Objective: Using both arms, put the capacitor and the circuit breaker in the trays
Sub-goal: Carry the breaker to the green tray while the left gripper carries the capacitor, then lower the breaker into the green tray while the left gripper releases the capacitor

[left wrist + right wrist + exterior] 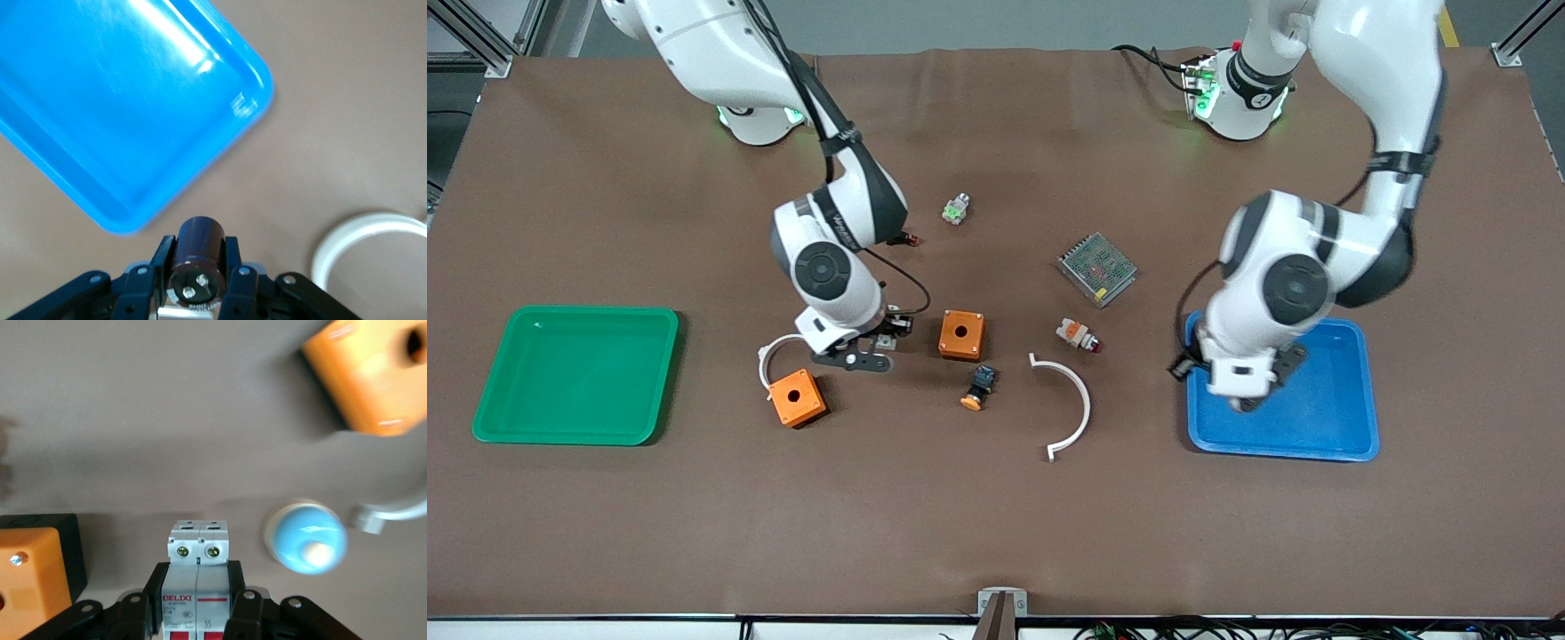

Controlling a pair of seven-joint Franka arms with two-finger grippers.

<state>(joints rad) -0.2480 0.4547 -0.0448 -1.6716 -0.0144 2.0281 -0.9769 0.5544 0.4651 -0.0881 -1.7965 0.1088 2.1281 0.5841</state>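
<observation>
My left gripper [1240, 398] hangs over the blue tray's [1316, 418] edge that faces the middle of the table. In the left wrist view it [197, 245] is shut on the capacitor [198, 257], a dark cylinder with two metal terminals, and the blue tray [120, 100] lies below. My right gripper [861, 356] is low over the table between two orange boxes [961, 334] [798, 397]. In the right wrist view it [198, 572] is shut on the circuit breaker [198, 548], a white-grey block with red levers.
A green tray [578, 373] lies at the right arm's end. Mid-table lie a black button with an orange cap [978, 388], a white arc [1072, 404], a white-orange part with a red tip [1076, 335], a metal module [1096, 267] and a small green-white part [956, 209]. A round light-blue part [307, 539] lies under the right gripper.
</observation>
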